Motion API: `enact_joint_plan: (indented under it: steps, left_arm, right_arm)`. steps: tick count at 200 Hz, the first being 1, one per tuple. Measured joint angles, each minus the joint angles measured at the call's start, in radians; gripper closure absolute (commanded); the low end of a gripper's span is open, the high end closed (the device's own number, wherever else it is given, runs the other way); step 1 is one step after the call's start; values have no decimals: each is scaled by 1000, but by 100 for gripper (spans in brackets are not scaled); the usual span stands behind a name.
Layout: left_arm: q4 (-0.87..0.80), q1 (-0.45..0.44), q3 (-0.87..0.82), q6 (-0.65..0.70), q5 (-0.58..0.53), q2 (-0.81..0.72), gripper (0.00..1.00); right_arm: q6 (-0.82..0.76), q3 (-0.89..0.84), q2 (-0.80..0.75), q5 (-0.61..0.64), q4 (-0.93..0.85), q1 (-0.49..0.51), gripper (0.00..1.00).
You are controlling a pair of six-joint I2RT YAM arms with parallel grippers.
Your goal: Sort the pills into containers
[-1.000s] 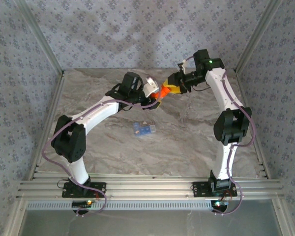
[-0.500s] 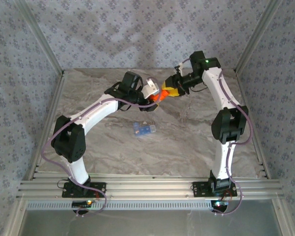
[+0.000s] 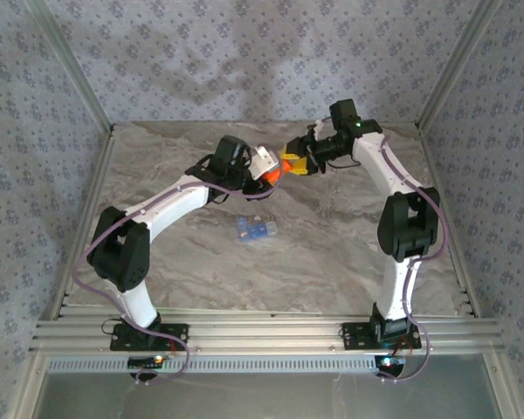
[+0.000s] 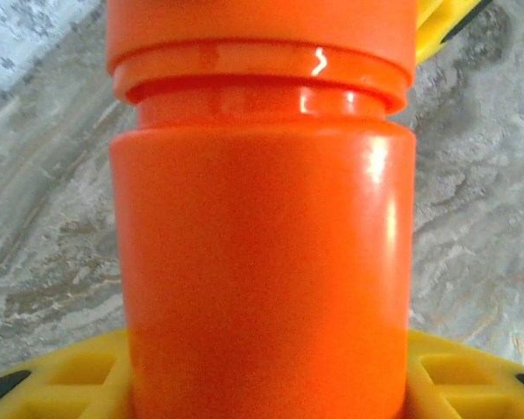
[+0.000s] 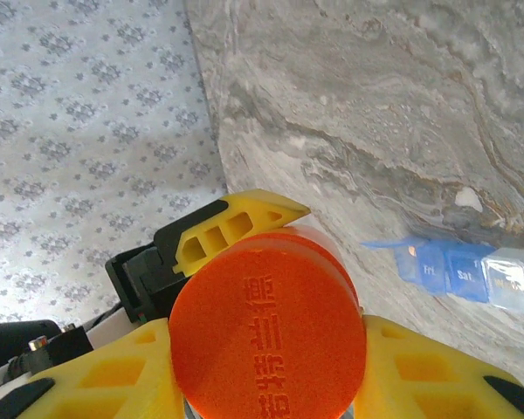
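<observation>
A bright orange cylindrical plastic bottle (image 3: 276,170) is held over the far middle of the grey marbled surface (image 3: 332,253), tilted between the two arms with its cap end higher. Its body (image 4: 262,262) is clasped by the left end effector (image 3: 267,174), whose yellow fingers (image 4: 61,380) are cut off at the lower edge of the left wrist view, so that only their ribbed tips are seen on either side of the bottle. The red-orange cap (image 5: 266,332) is gripped by the right end effector (image 3: 294,163), closed narrowly upon it; the cap is seen end-on, with raised lettering that cannot be read with certainty. How far the cap is seated on the neck cannot be judged. A pale blue translucent pill box (image 3: 256,229), a short row of lidded compartments, lies on the surface nearer the arm bases, well apart from the bottle; its contents cannot be made out. A small pale speck (image 5: 467,199) lies near it, too small to be identified.
</observation>
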Motion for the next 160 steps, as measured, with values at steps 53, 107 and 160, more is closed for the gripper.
enact_joint_plan:
  steps: [53, 107, 160]
  left_arm:
    - [29, 0, 10, -1, 5, 0, 100]
    - [32, 0, 42, -6, 15, 0, 100]
    - [45, 0, 42, -18, 29, 0, 100]
  right_arm:
    - [-12, 56, 0, 23, -45, -4, 52]
    - [-125, 224, 53, 44, -209, -5, 49]
    - [-142, 253, 58, 48, -242, -6, 42]
